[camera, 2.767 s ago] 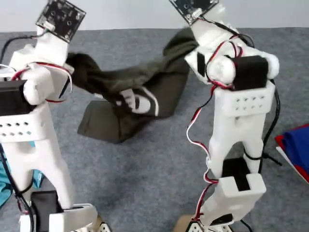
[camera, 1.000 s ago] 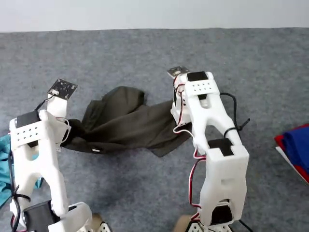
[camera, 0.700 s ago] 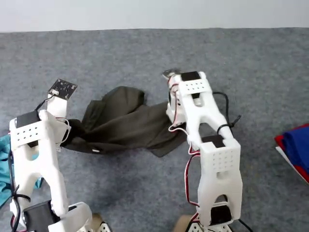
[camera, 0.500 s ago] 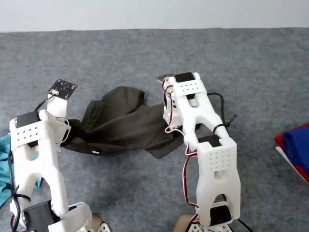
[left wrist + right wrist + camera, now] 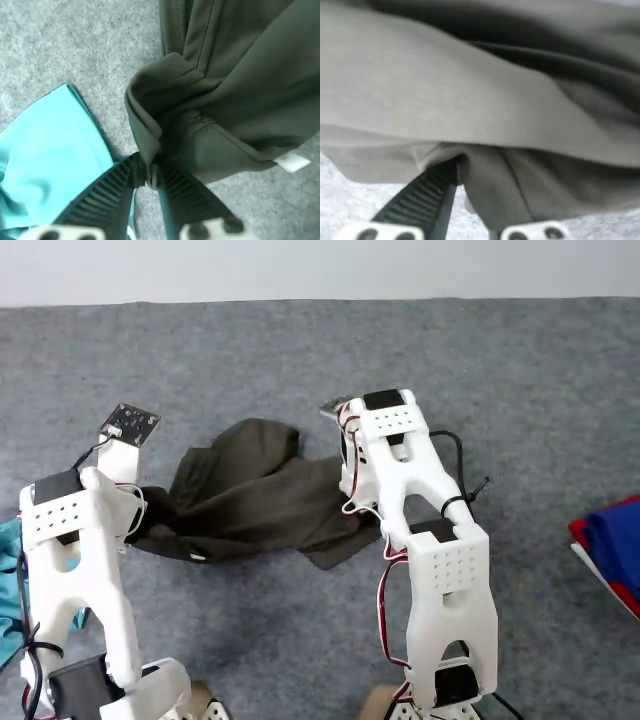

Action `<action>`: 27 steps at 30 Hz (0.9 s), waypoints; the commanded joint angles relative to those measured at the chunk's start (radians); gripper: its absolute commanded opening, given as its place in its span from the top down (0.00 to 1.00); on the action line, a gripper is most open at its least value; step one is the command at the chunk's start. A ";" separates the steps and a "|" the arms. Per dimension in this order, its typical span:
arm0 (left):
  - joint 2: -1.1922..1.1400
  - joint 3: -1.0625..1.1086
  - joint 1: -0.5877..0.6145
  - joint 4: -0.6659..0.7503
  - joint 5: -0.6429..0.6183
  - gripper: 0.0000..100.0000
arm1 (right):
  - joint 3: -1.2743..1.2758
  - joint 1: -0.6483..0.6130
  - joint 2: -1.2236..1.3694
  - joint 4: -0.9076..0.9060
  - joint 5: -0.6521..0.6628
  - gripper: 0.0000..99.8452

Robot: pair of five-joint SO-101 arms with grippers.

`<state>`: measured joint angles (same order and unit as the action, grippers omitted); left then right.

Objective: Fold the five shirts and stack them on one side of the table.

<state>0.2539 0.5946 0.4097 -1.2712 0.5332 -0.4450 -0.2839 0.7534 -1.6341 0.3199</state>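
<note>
A dark olive shirt (image 5: 255,495) lies crumpled on the grey table (image 5: 520,390) between my two arms. In the left wrist view my left gripper (image 5: 148,176) is shut on a bunched fold at the shirt's (image 5: 235,85) left end, and a white label (image 5: 292,162) shows nearby. My right gripper (image 5: 470,186) is shut on the shirt's (image 5: 485,100) right edge, with cloth draped over one finger. From above, the right arm (image 5: 385,440) covers that edge and the left arm (image 5: 75,530) stands by the left end.
A teal shirt (image 5: 45,155) lies right beside the left gripper, also at the table's left edge (image 5: 8,585). Blue and red cloth (image 5: 612,545) sits at the right edge. Bare grey surface stretches behind and in front of the olive shirt.
The olive shirt, earlier held up between raised arms, now rests on the table. Over the last second the right arm has shifted left, bunching the shirt's right side. The left arm stays still.
</note>
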 commanded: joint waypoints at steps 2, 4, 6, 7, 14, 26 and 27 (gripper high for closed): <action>0.046 -0.035 0.003 0.009 -0.009 0.99 | -0.032 -0.007 -0.134 -0.062 0.046 0.99; 0.046 -0.059 0.006 0.006 -0.021 0.99 | -0.032 0.001 -0.185 -0.084 0.057 0.99; 0.046 -0.091 0.006 -0.003 -0.063 0.99 | -0.032 0.016 -0.234 -0.097 0.057 0.99; 0.046 -0.104 0.006 -0.005 -0.087 0.99 | -0.032 0.031 -0.259 -0.105 0.058 0.99; 0.041 -0.139 0.000 -0.002 -0.170 0.98 | -0.032 0.168 -0.410 -0.143 0.077 0.99; 0.044 -0.087 -0.029 -0.064 -0.138 0.81 | -0.028 0.194 -0.444 -0.139 0.069 0.99; 0.046 -0.087 -0.046 -0.091 -0.120 0.81 | -0.028 0.194 -0.444 -0.139 0.069 0.99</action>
<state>0.2539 0.5163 0.3989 -1.3050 0.3736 -0.4450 -0.0921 0.3728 -1.7476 0.3859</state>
